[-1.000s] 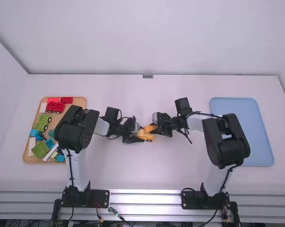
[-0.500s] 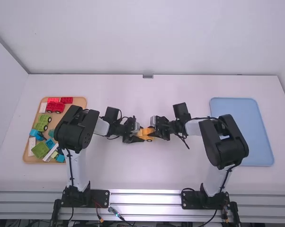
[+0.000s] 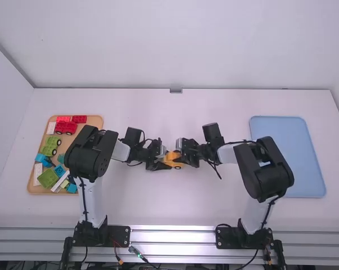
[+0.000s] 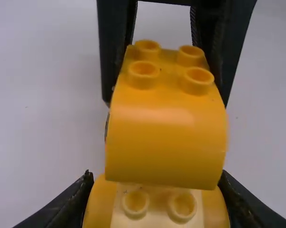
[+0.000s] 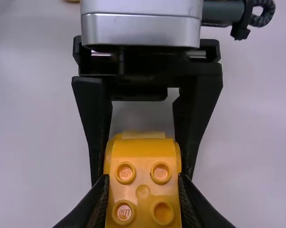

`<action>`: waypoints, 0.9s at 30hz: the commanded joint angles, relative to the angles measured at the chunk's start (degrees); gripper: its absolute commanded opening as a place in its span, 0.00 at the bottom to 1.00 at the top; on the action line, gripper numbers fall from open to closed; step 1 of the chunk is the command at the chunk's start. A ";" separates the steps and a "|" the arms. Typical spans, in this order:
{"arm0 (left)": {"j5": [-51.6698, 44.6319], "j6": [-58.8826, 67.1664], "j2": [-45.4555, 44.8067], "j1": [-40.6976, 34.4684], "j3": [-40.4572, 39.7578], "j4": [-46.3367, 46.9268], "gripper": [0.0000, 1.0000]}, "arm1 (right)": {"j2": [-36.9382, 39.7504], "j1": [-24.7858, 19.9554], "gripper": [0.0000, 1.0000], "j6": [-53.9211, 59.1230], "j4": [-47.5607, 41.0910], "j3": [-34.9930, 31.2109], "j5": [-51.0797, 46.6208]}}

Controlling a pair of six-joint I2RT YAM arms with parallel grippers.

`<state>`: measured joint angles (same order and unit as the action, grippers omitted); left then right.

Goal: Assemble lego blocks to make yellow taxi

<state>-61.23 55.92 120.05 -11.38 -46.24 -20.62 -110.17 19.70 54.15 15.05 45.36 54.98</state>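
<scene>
- Yellow taxi [image 3: 173,160]: one, in two pieces, between the two facing grippers; whether the pieces are pressed fully together, cannot tell.
- Tan tray [image 3: 31,188]: one, well apart to the left of the left gripper [image 3: 161,163], partly hidden by its arm. Contents: red wheeled block [image 3: 66,127], green wheeled block [image 3: 51,143], large green block [image 3: 47,178], blue brick [image 3: 60,171], assorted further bricks.
- Left gripper: closed upon the wheeled yellow body [image 4: 157,213], a finger to each side; two studs of it show between the fingertips in the left wrist view.
- Right gripper [image 3: 182,158]: just beside the left one, grasping the curved yellow block [image 4: 166,142] by its sides; four studs, facing up between its fingertips in the right wrist view.
- Blue tray [image 3: 288,157]: one, shallow, well apart to the right of the right gripper, partly behind its arm.
</scene>
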 commanded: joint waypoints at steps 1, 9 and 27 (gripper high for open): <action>0.87 -0.39 0.66 -0.22 -0.20 0.61 0.52 | -2.03 -0.24 0.00 -0.42 0.46 -0.35 1.22; 0.90 -0.39 0.63 -0.37 -0.20 0.61 0.51 | -2.08 -0.13 0.00 -3.80 1.46 -0.35 0.52; 2.45 -1.09 0.66 -0.42 -0.20 0.61 0.51 | -2.08 3.37 0.00 -5.07 2.25 -0.35 -4.48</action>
<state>-60.99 56.51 120.05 -11.20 -46.24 -20.67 -111.53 22.28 49.43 18.02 45.36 52.71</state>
